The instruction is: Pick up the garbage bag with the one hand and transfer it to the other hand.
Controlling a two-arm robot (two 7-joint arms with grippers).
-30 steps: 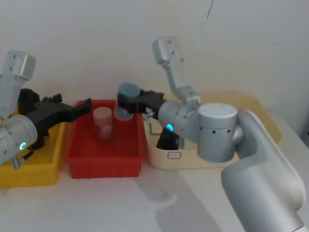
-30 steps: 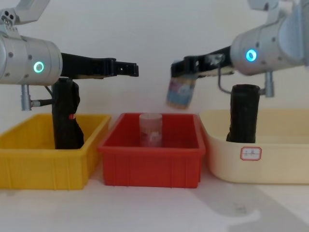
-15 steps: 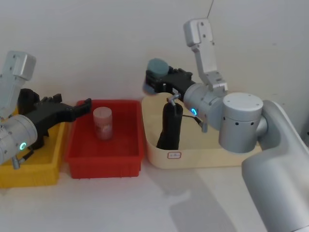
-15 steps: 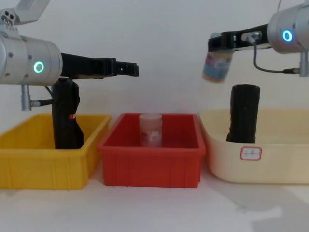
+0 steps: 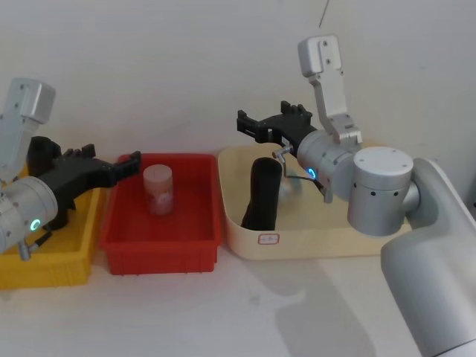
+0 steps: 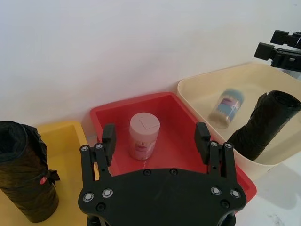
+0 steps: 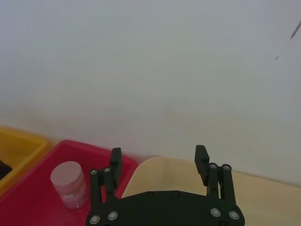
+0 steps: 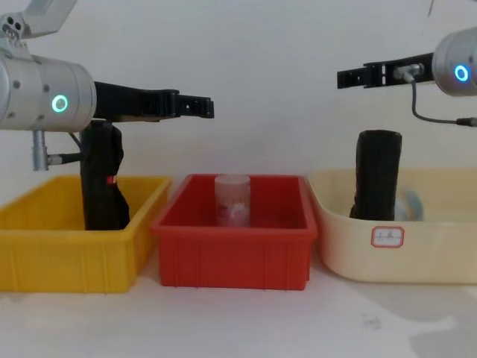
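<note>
White wall behind pale bench [image 5: 245,305], tall smooth black cylindrical garbage bag roll [image 5: 262,195] leaning in cream plastic bin [image 5: 312,244] with unreadable white label [image 8: 387,236], both black long-fingered tools, left [image 5: 128,163] and right [image 5: 253,126], spread apart, empty.

Three bins [image 8: 235,250] on white table [image 8: 238,321]

A pale jar [image 5: 158,189] stands upright in the red bin [image 5: 119,242].

Both tools [image 5: 134,160] [image 5: 249,125] raised, fingers apart.
</note>
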